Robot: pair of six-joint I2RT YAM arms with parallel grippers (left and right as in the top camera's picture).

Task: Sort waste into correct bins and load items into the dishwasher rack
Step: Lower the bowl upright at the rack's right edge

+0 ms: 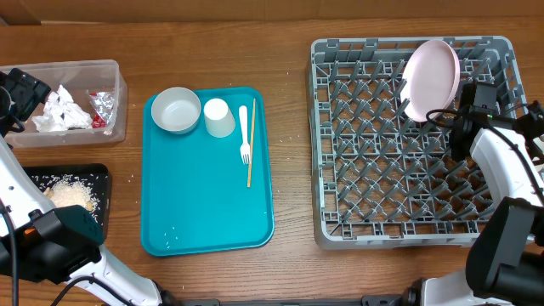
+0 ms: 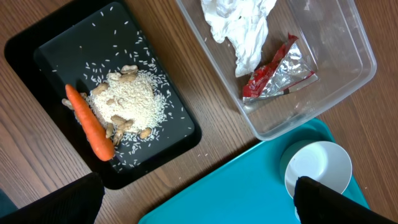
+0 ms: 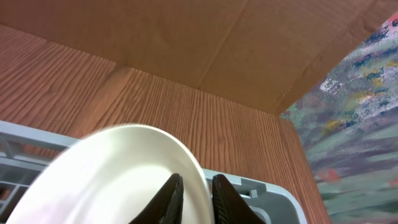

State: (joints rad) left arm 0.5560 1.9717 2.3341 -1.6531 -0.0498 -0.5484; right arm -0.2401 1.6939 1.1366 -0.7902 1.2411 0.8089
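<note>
While left pincer (image 2: 199, 205) gapes empty, right pincer (image 3: 194, 199) straddles rim of white dish (image 3: 112, 174) — barely parted, grip unclear.

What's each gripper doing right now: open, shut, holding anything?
Left gripper: jaws wide open, holding nothing.
Right gripper: jaws astride the rim of a white dish; whether they clamp it cannot be told.
</note>
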